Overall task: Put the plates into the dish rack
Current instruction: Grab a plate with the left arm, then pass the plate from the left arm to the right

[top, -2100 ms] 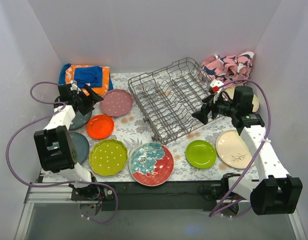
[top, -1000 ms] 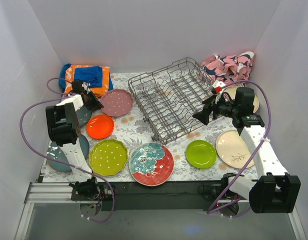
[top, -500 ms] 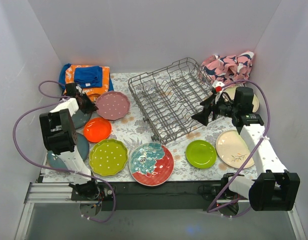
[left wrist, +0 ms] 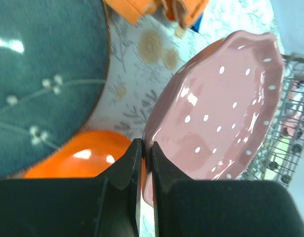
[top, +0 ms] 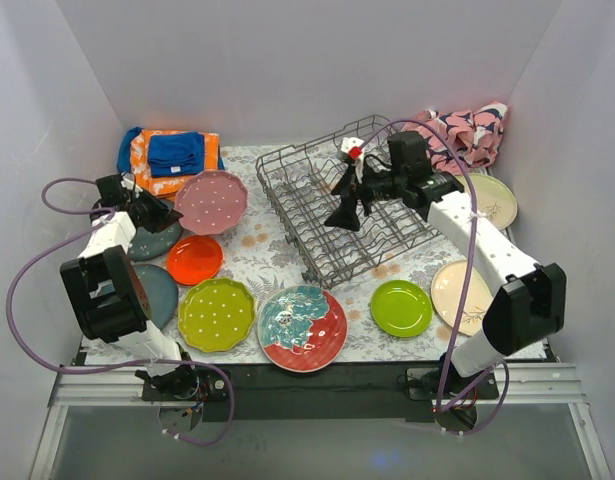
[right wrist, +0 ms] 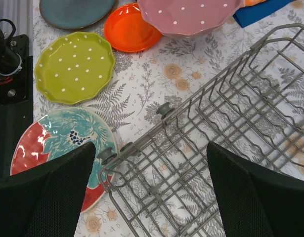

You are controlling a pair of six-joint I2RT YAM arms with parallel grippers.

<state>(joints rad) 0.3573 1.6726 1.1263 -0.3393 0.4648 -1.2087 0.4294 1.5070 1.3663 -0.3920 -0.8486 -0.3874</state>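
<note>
The 2 black fingers (left wrist: 124, 168) of the left gripper (left wrist: 143, 148) are closed narrowly on the rim of a pink, white-dotted round plate (left wrist: 221, 108), which is held tilted at the centre right of the left wrist frame. Whether its far edge touches the table cannot be told. Under the fingers, at the lower left of that frame, a glossy orange round plate (left wrist: 77, 158) is seen, and a dark slate-blue plate (left wrist: 43, 84) fills the upper left.

The 2 fingers (right wrist: 48, 197) of the right gripper (right wrist: 151, 148) are spread wide, with nothing gripped between them. They are held above the grey wire dish rack (right wrist: 231, 128), which stands at the upper centre of the top frame.

On the fern-patterned table cover (top: 272, 265), along the lower part of the top frame, a yellow-green dotted plate (top: 216, 314), a red-and-teal floral plate (top: 302, 327), a lime plate (top: 401, 307) and a cream plate with a twig mark (top: 459, 292) are laid flat. A folded orange-and-blue cloth (top: 169, 155) lies at the upper left.
</note>
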